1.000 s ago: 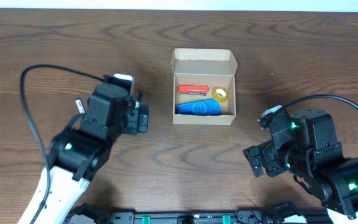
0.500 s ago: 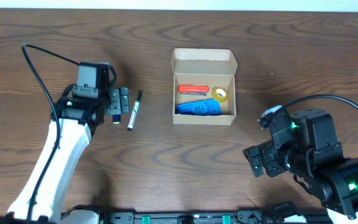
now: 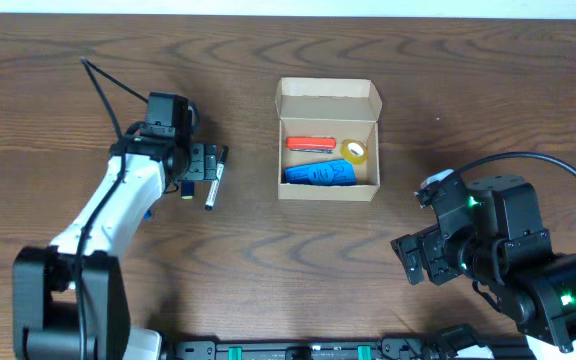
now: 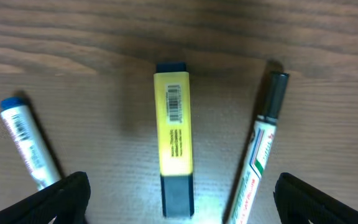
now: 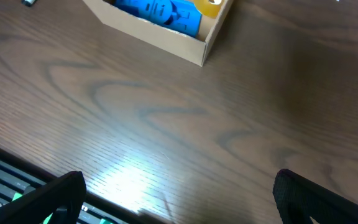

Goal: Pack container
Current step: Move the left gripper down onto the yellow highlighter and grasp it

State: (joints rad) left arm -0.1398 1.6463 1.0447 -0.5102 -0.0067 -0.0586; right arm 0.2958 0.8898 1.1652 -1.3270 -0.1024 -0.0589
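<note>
Box: the box (image 3: 328, 98) sat open at mid-table, flap folded back. It already held a red tool (image 3: 311, 143), a tape roll (image 3: 356, 151) and a blue pack (image 3: 318, 173), and these had not changed over the last second.

Loose items: a highlighter (image 4: 174, 127), a marker (image 4: 263, 155) and a blue-capped pen (image 4: 27, 143) lay side by side on the table (image 3: 268, 270), well left of the box.

Left claw: the left claw (image 3: 200, 162) was spread wide and held nothing. It hung left of the box, over the loose items. The wrist view had the highlighter centred between the fingers (image 4: 64, 193), with the marker and pen lying further out, nearer the fingers.

What changed: a second earlier the left arm hid the loose items. It then drew away from the box, uncovering the marker. By this moment it had swung round and lined up on the highlighter.

What it meant: the highlighter looked like the next pick. No grasp had begun, and three items were still outside the box, so packing was likely only partly done.

Right claw: the right claw (image 3: 408, 260) was released and empty, parked below and right of the box, unmoved throughout. Its wrist view caught only a corner of the box.

Risk: the marker and pen lay close by, so the closing fingers might nudge them.
</note>
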